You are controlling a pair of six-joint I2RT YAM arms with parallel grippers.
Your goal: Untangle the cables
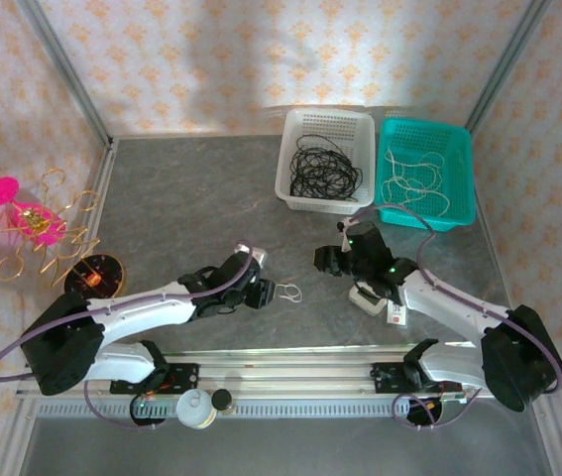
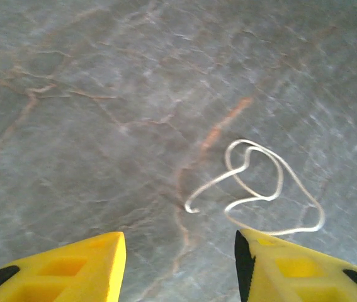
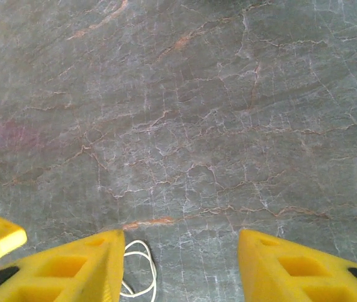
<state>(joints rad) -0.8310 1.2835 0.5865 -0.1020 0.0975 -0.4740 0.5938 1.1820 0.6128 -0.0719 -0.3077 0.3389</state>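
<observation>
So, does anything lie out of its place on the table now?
Yes: one white cable lies looped on the bare table, just ahead of the left gripper, outside the teal basket that holds the other white cables. Nothing looks damaged.

The grey veined table (image 1: 181,188) bears a white basket (image 1: 282,164), a teal basket (image 1: 467,178) and one looped white cable (image 1: 290,292).

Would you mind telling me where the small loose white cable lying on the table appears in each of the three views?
Top external: the white cable lies mid-table, just right of the left gripper.
Left wrist: the cable loops right of centre, above one yellow finger.
Right wrist: bottom edge, beside a yellow finger; probably the same cable.
Shared landmark: the grey veined table.
</observation>
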